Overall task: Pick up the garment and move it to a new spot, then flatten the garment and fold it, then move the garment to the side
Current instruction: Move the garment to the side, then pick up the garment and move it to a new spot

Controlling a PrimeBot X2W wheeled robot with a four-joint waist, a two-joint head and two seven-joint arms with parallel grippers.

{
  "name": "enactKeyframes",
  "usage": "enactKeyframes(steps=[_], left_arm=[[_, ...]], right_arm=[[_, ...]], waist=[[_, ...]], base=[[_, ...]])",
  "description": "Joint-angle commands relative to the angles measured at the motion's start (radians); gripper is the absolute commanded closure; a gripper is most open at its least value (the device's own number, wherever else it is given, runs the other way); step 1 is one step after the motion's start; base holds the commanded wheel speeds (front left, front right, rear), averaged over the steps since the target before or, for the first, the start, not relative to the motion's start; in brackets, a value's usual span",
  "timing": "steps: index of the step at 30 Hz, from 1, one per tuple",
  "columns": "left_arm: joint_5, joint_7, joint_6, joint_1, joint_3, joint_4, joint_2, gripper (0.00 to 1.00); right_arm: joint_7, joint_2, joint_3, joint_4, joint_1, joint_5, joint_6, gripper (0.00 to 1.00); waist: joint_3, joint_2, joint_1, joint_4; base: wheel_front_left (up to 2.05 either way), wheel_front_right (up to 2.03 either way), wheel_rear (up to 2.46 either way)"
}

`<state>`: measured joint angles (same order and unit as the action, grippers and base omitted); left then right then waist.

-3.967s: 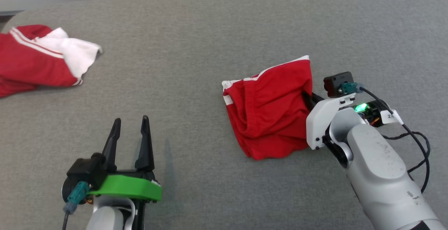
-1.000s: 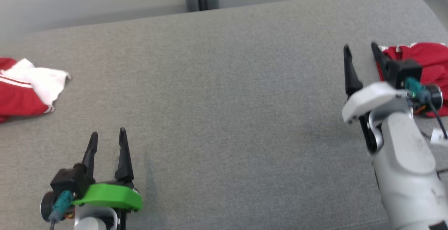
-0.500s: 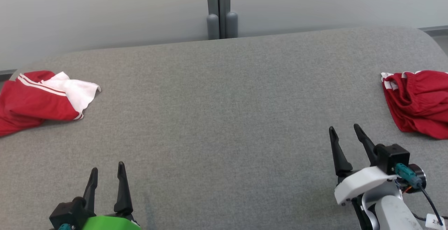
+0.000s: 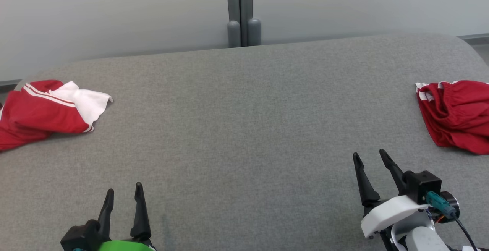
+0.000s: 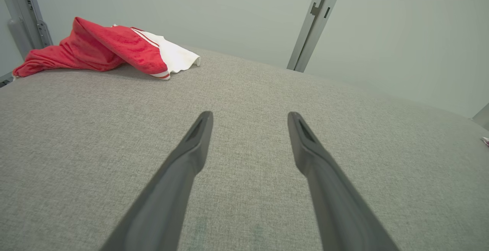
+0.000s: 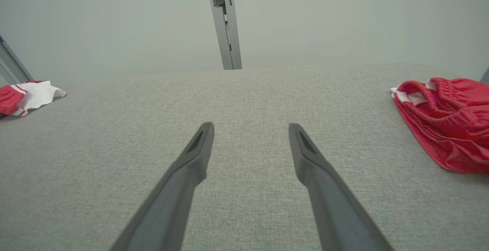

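A folded red garment (image 4: pixel 454 115) with white trim lies at the right edge of the grey table (image 4: pixel 244 121); in the right wrist view this garment (image 6: pixel 443 125) sits far right, untouched. A second, crumpled red and white garment (image 4: pixel 46 111) lies at the far left, seen also in the left wrist view (image 5: pixel 103 48). My left gripper (image 4: pixel 124 188) stands open near the front left, nothing between its fingers (image 5: pixel 191 155). Open and empty too, my right gripper (image 4: pixel 369 153) is near the front right, well short of the folded garment.
The padded grey table has rounded far corners. Behind it stands a pale wall with a grey post (image 4: pixel 240 10) at the middle. Wide bare cloth lies between the two garments.
My right gripper has left the folded red garment at the right and drawn back toward the front edge, open. The head view has tilted up. The left gripper shifted a little, staying open.
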<state>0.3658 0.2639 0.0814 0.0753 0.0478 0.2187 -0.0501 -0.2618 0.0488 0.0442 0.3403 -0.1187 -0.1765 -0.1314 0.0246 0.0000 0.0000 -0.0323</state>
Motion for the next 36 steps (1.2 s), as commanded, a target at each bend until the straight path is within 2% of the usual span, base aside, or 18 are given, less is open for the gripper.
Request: enactKeyframes(steps=[1, 8, 12, 24, 25, 30, 36], left_arm=[[0.001, 0.000, -0.004, 0.000, 0.002, -0.002, -0.001, 0.00], [-0.004, 0.000, -0.004, -0.006, 0.009, 0.005, -0.001, 0.00], [-0.015, 0.000, -0.001, -0.018, 0.017, 0.008, -0.001, 0.00], [-0.045, 0.000, 0.007, -0.019, 0.009, 0.007, -0.002, 0.00], [-0.045, 0.000, 0.009, -0.013, 0.007, 0.004, -0.002, 0.00], [-0.048, 0.000, 0.012, -0.006, 0.001, 0.002, -0.002, 0.00], [-0.036, 0.000, 0.004, 0.000, -0.008, -0.009, -0.002, 0.00]], right_arm=[[-0.004, 0.003, 0.000, 0.004, 0.001, 0.004, 0.001, 0.00], [-0.004, 0.003, -0.015, 0.009, 0.007, 0.009, 0.001, 0.00], [-0.004, 0.004, -0.025, 0.011, 0.012, 0.020, 0.001, 0.00], [-0.004, 0.003, -0.004, 0.015, -0.004, 0.008, 0.001, 0.00], [-0.005, 0.003, 0.002, 0.028, -0.002, 0.006, 0.001, 0.00], [-0.005, 0.004, 0.013, 0.038, -0.009, 0.002, 0.001, 0.00], [-0.005, 0.004, 0.023, 0.035, -0.028, 0.010, 0.001, 0.00]], waist=[[0.000, 0.0000, 0.0000, 0.003], [-0.005, 0.0000, 0.0000, 0.028], [-0.006, 0.0000, 0.0000, 0.080], [0.003, 0.0000, 0.0000, 0.342], [0.003, 0.0000, 0.0000, 0.383], [0.004, 0.0000, 0.0000, 0.418], [0.018, 0.0000, 0.0000, 0.411]], base=[[0.00, 0.00, 0.00], [0.00, 0.00, 0.00], [0.00, 0.00, 0.00], [0.00, 0.00, 0.00], [0.00, 0.00, 0.00], [0.00, 0.00, 0.00], [0.00, 0.00, 0.00]])
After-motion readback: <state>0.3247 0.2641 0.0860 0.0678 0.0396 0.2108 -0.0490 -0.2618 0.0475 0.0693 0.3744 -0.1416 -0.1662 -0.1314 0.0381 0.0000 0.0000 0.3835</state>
